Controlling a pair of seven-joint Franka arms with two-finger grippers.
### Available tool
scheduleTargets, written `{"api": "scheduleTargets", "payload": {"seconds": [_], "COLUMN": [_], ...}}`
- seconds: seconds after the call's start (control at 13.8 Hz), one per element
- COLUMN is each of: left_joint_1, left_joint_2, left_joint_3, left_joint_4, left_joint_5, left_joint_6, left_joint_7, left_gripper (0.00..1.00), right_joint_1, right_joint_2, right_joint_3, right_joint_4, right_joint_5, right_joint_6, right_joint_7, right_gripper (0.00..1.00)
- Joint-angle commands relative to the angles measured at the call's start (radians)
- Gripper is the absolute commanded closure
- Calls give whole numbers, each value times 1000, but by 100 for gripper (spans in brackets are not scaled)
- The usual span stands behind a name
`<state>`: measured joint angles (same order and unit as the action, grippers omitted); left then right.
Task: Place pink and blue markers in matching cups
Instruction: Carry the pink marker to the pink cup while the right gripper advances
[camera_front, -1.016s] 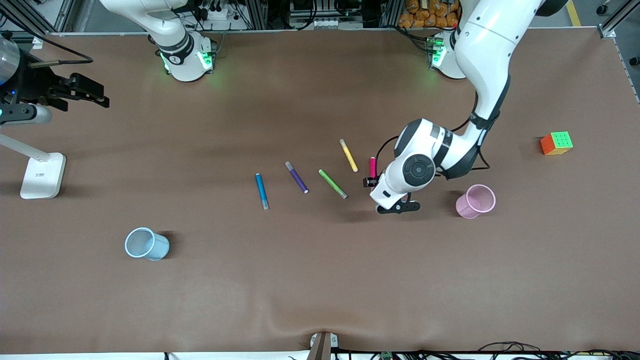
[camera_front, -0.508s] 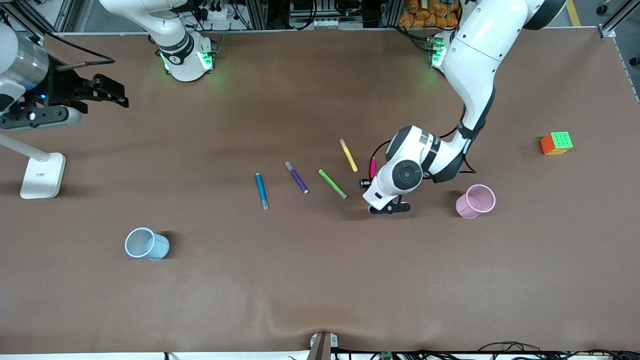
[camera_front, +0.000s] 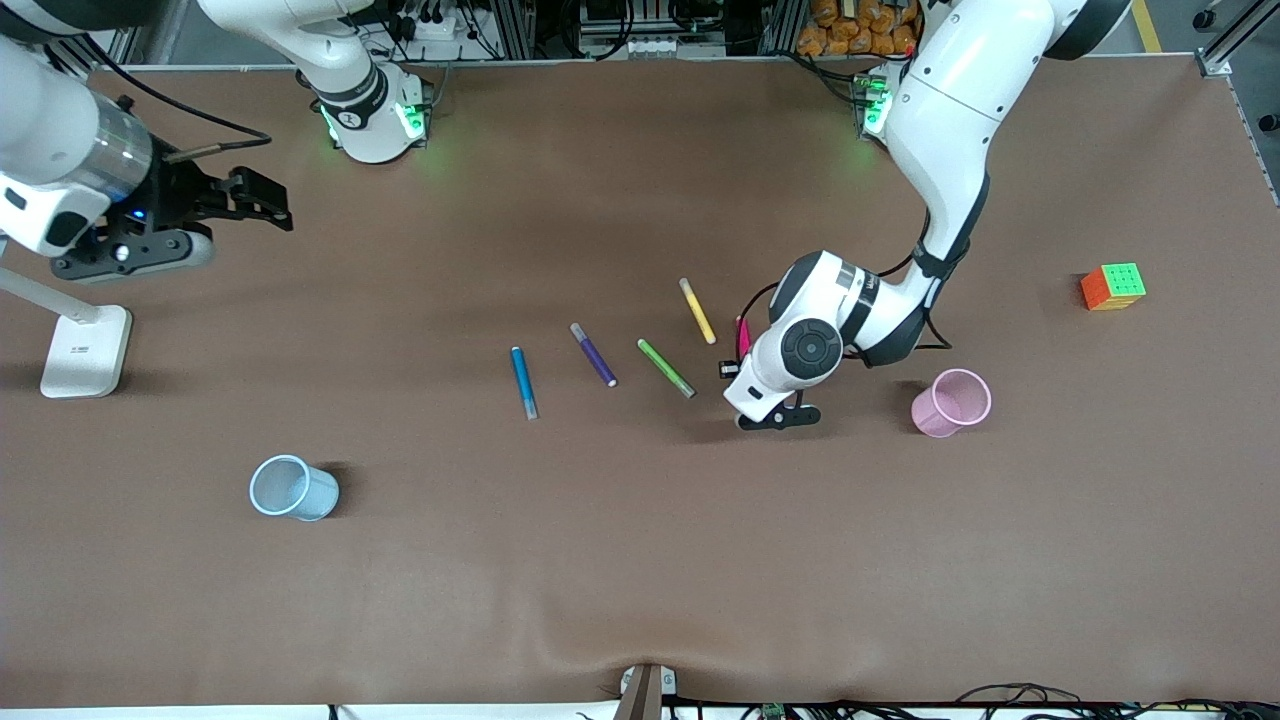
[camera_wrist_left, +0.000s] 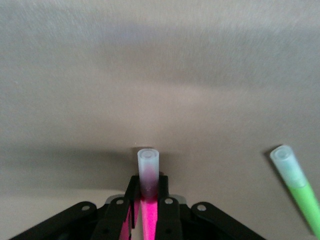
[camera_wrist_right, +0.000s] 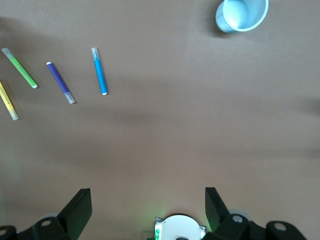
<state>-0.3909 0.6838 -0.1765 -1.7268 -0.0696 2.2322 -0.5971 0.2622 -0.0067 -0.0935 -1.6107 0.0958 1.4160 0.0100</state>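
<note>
The pink marker (camera_front: 741, 335) lies beside the yellow one, mostly hidden under the left wrist. In the left wrist view its pale cap (camera_wrist_left: 148, 165) sticks out between the fingers. My left gripper (camera_front: 738, 352) (camera_wrist_left: 148, 184) is shut on the pink marker, low at the table. The pink cup (camera_front: 951, 402) stands upright toward the left arm's end. The blue marker (camera_front: 523, 381) (camera_wrist_right: 99, 71) lies flat mid-table. The blue cup (camera_front: 292, 488) (camera_wrist_right: 241, 14) stands nearer the front camera. My right gripper (camera_front: 272, 205) (camera_wrist_right: 147, 200) is open and empty, in the air over the right arm's end.
A purple marker (camera_front: 593, 354), a green marker (camera_front: 665, 367) and a yellow marker (camera_front: 697, 310) lie in a row between the blue and pink ones. A colour cube (camera_front: 1113, 286) sits at the left arm's end. A white stand base (camera_front: 86, 350) sits at the right arm's end.
The right gripper has come in from the table's end toward the middle, still open. The left gripper has shifted slightly toward the green marker, covering more of the pink marker.
</note>
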Motion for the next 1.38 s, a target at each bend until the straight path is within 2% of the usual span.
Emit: {"api": "scheduleTargets", "payload": {"seconds": [0.0, 0.29, 0.65, 0.87, 1.16, 1.31], "left_joint_1": [-3, 38, 168, 236, 242, 244], "left_joint_2": [-75, -173, -207, -247, -267, -274], "left_joint_3": [37, 97, 95, 95, 100, 129], "left_joint_4": [10, 102, 220, 227, 225, 225], "left_joint_5": [19, 88, 120, 123, 122, 122], "left_joint_6": [-78, -273, -482, -508, -519, -522], "left_joint_7": [-35, -23, 81, 118, 102, 102], "left_gripper": [100, 100, 100, 100, 100, 100], "right_joint_1": [38, 74, 118, 143, 207, 226], "right_joint_2": [25, 56, 86, 120, 180, 217], "right_joint_3": [-6, -8, -8, -6, -8, -6], "right_joint_4": [0, 0, 0, 2, 8, 8], "right_joint_5": [9, 9, 9, 9, 9, 10], "right_joint_6": [26, 47, 84, 116, 188, 227], "right_joint_7": [19, 18, 18, 18, 18, 18], "right_gripper": [0, 0, 0, 0, 0, 0]}}
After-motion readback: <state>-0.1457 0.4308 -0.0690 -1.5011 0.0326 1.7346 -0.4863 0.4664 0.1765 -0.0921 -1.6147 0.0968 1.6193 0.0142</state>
